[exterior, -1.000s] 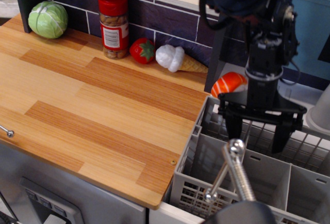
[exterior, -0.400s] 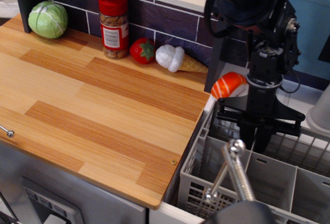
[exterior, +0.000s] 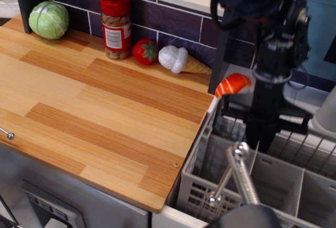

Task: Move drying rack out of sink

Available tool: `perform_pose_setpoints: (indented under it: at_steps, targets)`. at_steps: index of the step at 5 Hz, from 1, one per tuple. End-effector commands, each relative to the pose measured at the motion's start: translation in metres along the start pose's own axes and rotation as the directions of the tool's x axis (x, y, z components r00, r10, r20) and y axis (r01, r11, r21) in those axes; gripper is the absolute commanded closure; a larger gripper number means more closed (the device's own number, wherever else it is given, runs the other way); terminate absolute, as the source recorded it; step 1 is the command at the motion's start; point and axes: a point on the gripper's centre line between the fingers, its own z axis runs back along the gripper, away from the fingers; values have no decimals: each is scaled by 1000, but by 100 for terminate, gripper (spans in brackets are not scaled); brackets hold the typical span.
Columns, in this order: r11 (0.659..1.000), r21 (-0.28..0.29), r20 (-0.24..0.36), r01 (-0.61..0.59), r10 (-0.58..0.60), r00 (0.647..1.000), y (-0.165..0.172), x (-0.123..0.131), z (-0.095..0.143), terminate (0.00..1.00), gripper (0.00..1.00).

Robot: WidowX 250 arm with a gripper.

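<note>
drying rack [exterior: 247, 178] in sink [exterior: 310, 99], left wall just beside tabletop [exterior: 100, 107] edge, tilted, long axis running right; pincer [exterior: 261, 143] narrow, clamped on rack's middle divider; open wood left of rack

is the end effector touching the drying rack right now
Touching. The one camera view shows the end effector with fingers closed together on the drying rack, at its middle divider, no gap visible.

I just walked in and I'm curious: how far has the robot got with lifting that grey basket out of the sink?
Done: the gripper has shut on a wall of the drying rack. In hand: one end looks slightly tipped up. Left: the rack sits in the sink, not yet on the wooden countertop.
</note>
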Motion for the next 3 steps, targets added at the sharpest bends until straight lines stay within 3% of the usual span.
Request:
perform_pose_setpoints:
  at_steps: [1,2,3]
  targets:
    - [990,-92,128,102,-90,988,-16,2,110,0,100]
    - [991,-47,131,124,-117,985,8,2,135,0,100]
    - [990,-7,81,141,-140,987,48,4,140,0,100]
